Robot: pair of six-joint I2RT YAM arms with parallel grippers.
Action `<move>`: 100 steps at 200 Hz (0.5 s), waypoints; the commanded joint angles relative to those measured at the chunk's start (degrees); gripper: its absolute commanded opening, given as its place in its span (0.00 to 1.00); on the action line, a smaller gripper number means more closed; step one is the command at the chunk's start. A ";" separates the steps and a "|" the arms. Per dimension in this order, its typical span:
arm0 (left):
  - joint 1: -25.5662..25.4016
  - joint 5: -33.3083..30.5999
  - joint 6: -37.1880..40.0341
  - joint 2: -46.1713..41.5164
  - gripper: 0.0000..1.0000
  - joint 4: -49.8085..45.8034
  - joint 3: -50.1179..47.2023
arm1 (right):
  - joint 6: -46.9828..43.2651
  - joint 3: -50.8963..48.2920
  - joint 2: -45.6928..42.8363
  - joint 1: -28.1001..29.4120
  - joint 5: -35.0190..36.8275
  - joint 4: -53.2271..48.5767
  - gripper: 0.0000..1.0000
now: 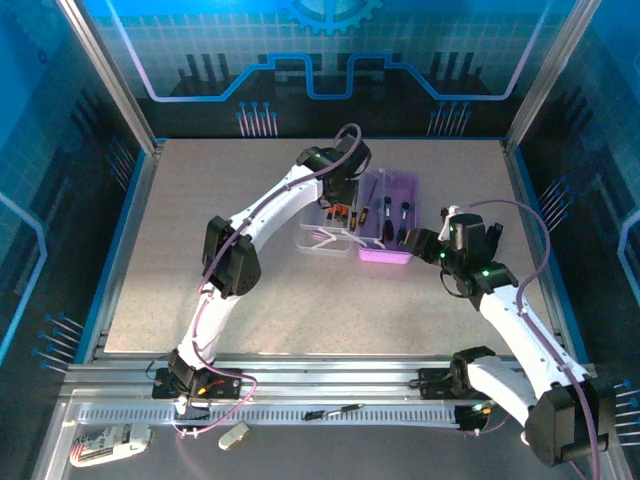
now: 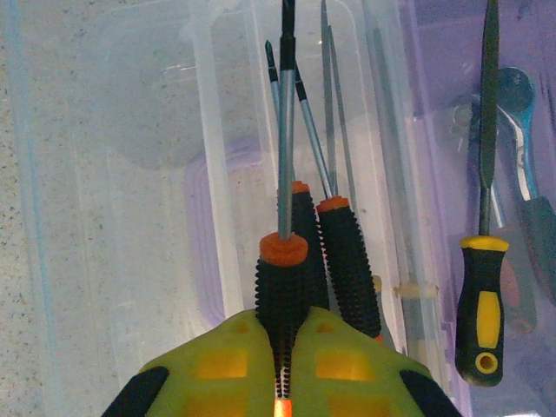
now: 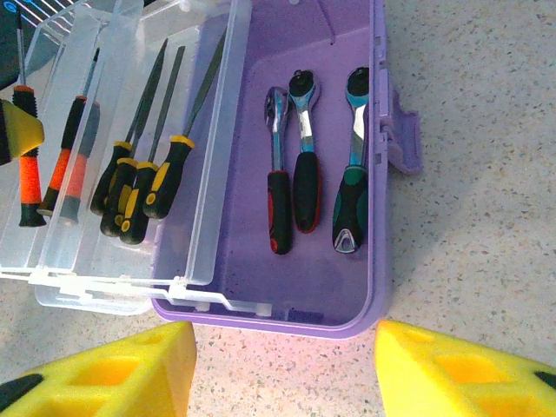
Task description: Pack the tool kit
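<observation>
Reach marks the left arm [image 1: 255, 225]: from its base at the near edge it climbs, folds at the elbow and stretches away to the far middle of the table [image 1: 200, 290]. Its wrist is tipped down over the clear lid [image 1: 325, 243] of the tool kit. The left jaws are clamped together on the black ribbed handle of a screwdriver [image 2: 282, 282], just below its orange collar. The steel shaft runs ahead of the yellow pads [image 2: 234, 356] along the lid. We cannot quite tell whether its tip touches the plastic or hangs just above it. Two more orange-collared screwdrivers [image 2: 343, 261] lie in the lid, just right of the held one in the left wrist view.

The right arm [image 1: 520, 320] bends up from the near right corner and points its wrist at the near end of the kit. The right jaws stand apart and grip nothing, and their yellow pads [image 3: 460, 369] sit just short of the near wall of the purple base [image 3: 287, 317], apart from it.

The kit lies open in the far middle of the table, with lid and base side by side. Yellow-handled tools [image 3: 143, 187] rest in the lid and three ratchets [image 3: 304, 174] in the base.
</observation>
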 commanded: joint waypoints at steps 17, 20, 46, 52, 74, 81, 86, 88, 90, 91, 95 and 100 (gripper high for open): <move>-0.26 -1.96 -0.52 -0.49 0.06 -0.20 -1.31 | 0.30 -0.52 -0.70 -0.98 -0.60 -0.28 0.57; -0.35 -2.04 -0.61 -0.60 0.07 -0.16 -1.36 | 0.30 -0.52 -0.56 -0.99 -0.59 -0.23 0.57; -0.27 -1.80 -0.62 -0.93 0.13 -0.16 -1.69 | 0.72 -0.17 0.10 -0.98 -0.66 -0.14 0.57; -0.29 -1.70 -0.74 -0.96 0.14 -0.20 -1.69 | 0.74 -0.16 0.10 -1.02 -0.76 -0.03 0.57; -0.34 -1.45 -0.96 -1.45 0.20 -0.30 -1.60 | 0.74 0.01 0.17 -1.04 -0.63 0.08 0.58; -0.23 -1.29 -1.05 -1.67 0.22 -0.17 -1.61 | 0.74 0.03 0.18 -1.02 -0.64 -0.01 0.57; -0.28 -1.10 -1.05 -1.93 0.23 -0.08 -1.61 | 0.76 0.01 0.19 -1.05 -0.67 -0.05 0.58; -0.22 -1.09 -1.10 -2.03 0.23 -0.02 -1.54 | 0.81 0.03 0.19 -1.00 -0.72 -0.02 0.58; -0.23 -1.13 -1.13 -2.15 0.23 0.06 -1.52 | 0.81 0.03 0.19 -1.00 -0.76 0.04 0.58; -0.26 -1.11 -1.18 -2.19 0.23 0.03 -1.56 | 0.81 0.03 0.19 -1.00 -0.76 0.04 0.58; -0.27 -1.09 -1.14 -2.35 0.24 0.25 -1.63 | 0.75 0.03 0.19 -1.00 -0.83 0.08 0.58; -0.26 -1.09 -1.16 -2.59 0.25 0.55 -1.69 | 0.75 0.01 0.23 -1.00 -0.84 0.08 0.58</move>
